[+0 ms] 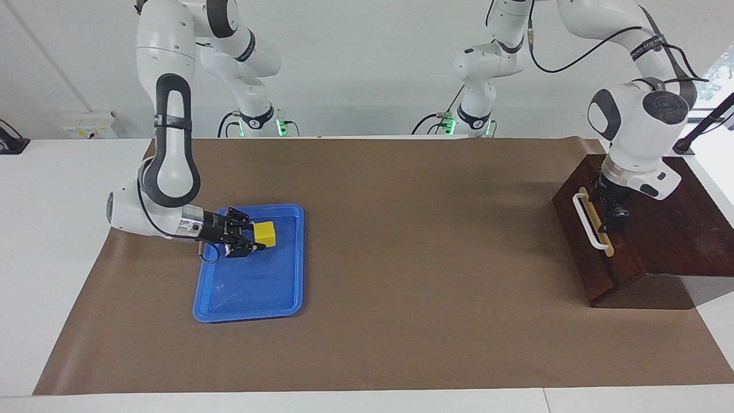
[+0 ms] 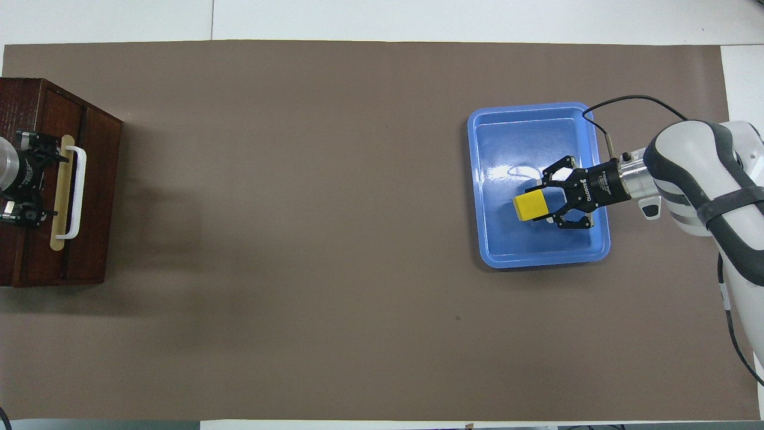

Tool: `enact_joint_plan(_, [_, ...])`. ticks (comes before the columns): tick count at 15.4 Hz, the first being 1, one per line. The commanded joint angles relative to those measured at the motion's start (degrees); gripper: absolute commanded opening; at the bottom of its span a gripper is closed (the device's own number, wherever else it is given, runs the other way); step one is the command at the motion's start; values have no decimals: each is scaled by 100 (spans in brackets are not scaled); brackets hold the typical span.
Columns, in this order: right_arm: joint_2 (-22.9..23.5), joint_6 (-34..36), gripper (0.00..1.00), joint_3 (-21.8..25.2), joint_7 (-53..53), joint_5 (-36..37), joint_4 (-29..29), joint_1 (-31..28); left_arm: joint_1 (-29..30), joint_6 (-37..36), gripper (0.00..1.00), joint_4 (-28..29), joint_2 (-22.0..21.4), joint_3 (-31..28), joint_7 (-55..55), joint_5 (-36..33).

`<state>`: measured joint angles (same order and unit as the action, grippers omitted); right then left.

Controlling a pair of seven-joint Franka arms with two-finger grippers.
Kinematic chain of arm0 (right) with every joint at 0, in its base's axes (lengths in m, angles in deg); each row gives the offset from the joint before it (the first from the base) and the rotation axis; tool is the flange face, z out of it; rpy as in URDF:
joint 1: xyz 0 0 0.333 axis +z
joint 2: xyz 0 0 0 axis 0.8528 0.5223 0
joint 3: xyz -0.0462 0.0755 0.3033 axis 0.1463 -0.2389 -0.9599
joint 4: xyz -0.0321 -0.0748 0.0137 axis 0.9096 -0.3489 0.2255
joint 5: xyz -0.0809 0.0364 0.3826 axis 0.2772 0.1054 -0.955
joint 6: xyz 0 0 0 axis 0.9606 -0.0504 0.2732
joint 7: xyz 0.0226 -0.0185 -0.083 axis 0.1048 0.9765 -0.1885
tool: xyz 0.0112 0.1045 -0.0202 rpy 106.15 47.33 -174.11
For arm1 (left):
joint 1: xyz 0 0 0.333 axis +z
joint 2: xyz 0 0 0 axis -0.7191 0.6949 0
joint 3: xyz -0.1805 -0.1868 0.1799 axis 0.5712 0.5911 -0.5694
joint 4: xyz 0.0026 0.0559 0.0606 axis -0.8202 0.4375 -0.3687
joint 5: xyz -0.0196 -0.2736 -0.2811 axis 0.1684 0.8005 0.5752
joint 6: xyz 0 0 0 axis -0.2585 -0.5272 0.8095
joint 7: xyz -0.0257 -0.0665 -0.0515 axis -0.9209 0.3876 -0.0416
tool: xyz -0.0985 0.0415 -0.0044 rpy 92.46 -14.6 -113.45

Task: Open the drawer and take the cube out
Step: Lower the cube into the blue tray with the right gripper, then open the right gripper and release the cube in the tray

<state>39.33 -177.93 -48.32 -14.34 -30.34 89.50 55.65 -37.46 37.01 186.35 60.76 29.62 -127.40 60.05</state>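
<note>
Right pincer (image 1: 258, 235) is gripping the cube (image 1: 264, 233), fingers closed on two of its side faces, pincer reaching down at a slant. Cube is sitting inside the blue tray (image 1: 285, 287), low over the tray floor; can't tell whether it's touching the floor. In the overhead view the cube (image 2: 531, 205) is showing over the part of the tray (image 2: 480, 179) nearer to the robots, with the right pincer (image 2: 546, 206) reaching in from the right arm's end of the desk.

Tray is lying flat on the brown mat (image 1: 424, 241) toward the right arm's end of the desk (image 1: 57, 189), well apart from the cabinet.

Drawer (image 1: 582, 238) is sitting fully pushed in, its dark front flush with the cabinet (image 1: 676, 229) at the left arm's end of the desk. White bar handle (image 1: 588, 221) is showing on its pale strip, nothing gripping it.

Left pincer (image 1: 612, 213) is hanging over the cabinet's top edge just above the drawer front, right beside the handle but not around it. Its fingers are standing spread apart, holding nothing. In the overhead view the left pincer (image 2: 46, 182) is showing at the frame edge, just beside the handle (image 2: 76, 185), over the cabinet top.
</note>
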Motion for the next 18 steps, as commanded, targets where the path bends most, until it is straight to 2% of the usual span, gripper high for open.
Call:
enact_joint_plan(1, [-363,-278,0,-44,-186,60,581,-30,71,25,100,-57,33,10,351,-172])
enact_joint_plan(5, [-425,-498,0,-52,-203,-10,836,14,-44,-98,100,-154,-160,63,473,-120])
enact_joint_plan(7, [-442,-604,0,-52,-212,-116,907,49,-35,-518,100,-320,-466,98,1269,256])
enact_joint_plan(8, [-442,-613,0,-52,-212,-116,907,58,-35,-955,100,-495,-590,81,1936,624])
enact_joint_plan(9, [-451,-630,13,-52,-195,-125,916,58,-26,-1377,100,-714,-635,46,2586,845])
enact_joint_plan(10, [-442,-639,99,-52,-203,-125,916,58,-9,-1895,100,-873,-670,63,3263,995])
enact_joint_plan(13, [-442,-622,100,-52,-186,-125,881,58,-139,-2646,100,-1076,-723,203,4787,1181])
enact_joint_plan(16, [-425,-543,100,-52,-98,-125,706,58,-341,-2989,100,-1033,-784,256,5141,1199])
enact_joint_plan(18, [-364,-315,100,-44,155,-107,338,50,-745,-3095,100,-1059,-758,213,5508,1190])
